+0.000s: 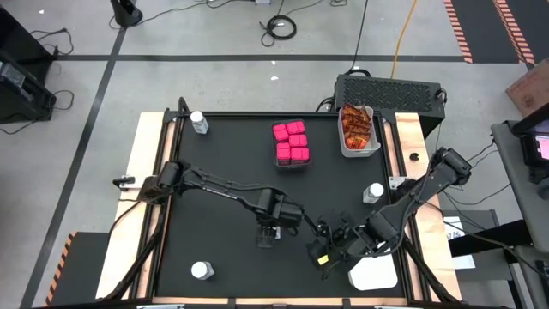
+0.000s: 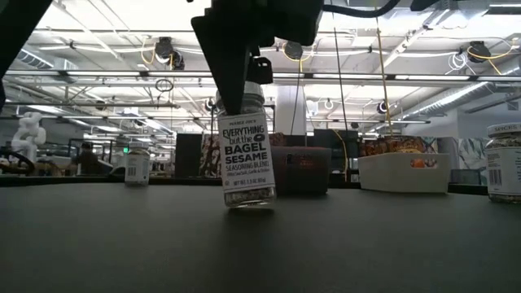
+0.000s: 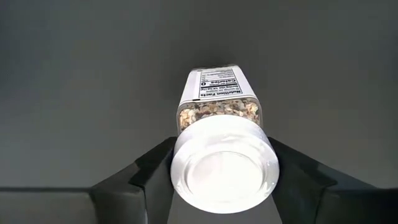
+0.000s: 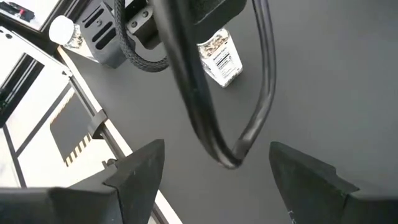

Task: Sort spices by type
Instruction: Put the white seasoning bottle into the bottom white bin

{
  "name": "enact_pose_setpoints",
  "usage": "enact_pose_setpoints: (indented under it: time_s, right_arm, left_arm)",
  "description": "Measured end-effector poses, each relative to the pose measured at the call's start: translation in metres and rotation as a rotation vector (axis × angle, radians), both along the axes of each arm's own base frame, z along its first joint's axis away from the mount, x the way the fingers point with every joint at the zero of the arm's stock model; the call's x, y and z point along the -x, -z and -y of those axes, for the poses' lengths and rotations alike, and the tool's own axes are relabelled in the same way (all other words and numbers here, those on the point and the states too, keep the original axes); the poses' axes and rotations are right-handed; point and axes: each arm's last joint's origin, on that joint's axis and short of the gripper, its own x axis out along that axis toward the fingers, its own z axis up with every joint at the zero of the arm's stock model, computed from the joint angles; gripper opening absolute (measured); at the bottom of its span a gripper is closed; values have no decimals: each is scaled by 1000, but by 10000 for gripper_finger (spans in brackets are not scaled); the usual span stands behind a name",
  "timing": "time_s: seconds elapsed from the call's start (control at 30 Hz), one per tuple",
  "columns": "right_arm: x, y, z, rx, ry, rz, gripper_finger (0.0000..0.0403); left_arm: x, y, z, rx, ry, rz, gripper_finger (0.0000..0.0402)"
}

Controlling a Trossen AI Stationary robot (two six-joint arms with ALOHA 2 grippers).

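Note:
My left gripper (image 1: 270, 228) points straight down near the middle of the black mat, shut on a clear spice jar (image 2: 248, 163) with a white lid and a bagel-seasoning label. My right gripper (image 4: 214, 155) hovers open and holds nothing, just to the jar's right near the front edge (image 1: 330, 249). Three more jars stand upright on their bases at the far left (image 1: 199, 123), near left (image 1: 202, 270) and right (image 1: 374, 193). Pink packs (image 1: 292, 143) lie in a dark tray. Orange-red sachets (image 1: 358, 129) fill a white bin. My left gripper pinches the jar at its white lid (image 3: 180, 155), one finger (image 3: 146, 171) on each side. The fingers come from above, pointing down. The jar hangs nearly upright below them, slightly tilted, with its base (image 2: 251, 203) at or just above the mat; which, I cannot tell.
A second white bin (image 1: 373, 275) sits at the near right corner, beside my right arm. The left arm's black cable (image 4: 205, 112) loops in front of my right gripper. Bare mat lies to the left and front of the held jar.

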Motion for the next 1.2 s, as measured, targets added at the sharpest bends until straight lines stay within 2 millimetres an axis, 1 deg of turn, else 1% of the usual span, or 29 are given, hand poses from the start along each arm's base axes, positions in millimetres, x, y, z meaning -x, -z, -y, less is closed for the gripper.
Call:
enact_pose_setpoints:
  time_s: [0.13,0.27,0.43,0.77,0.87,0.97,1.03,1.13,1.2]
  right_arm:
    - [0,0,0,-1,1,0,283]
    - [0,0,0,-1,2,0,283]
    - [0,0,0,-5,3,0,283]
    - [0,0,0,-6,3,1,283]
    - [0,0,0,-2,6,4,283]
    - [-1,-1,1,17,22,30,283]
    - [-3,-2,0,22,22,49,283]
    - [-5,-3,0,20,11,71,283]
    - [-7,-5,0,22,8,94,283]
  left_arm:
    - [0,0,0,2,0,3,243]
    - [0,1,0,17,19,-1,259]
    - [0,0,1,55,24,-8,263]
    - [7,1,-3,20,30,-82,265]
    - [9,-4,-5,11,38,-77,265]
    - [16,-20,-10,-34,44,-46,265]
    - [22,-37,-13,-62,47,5,265]
    - [38,-72,-19,-56,33,97,261]
    - [54,-99,-24,-58,12,176,258]
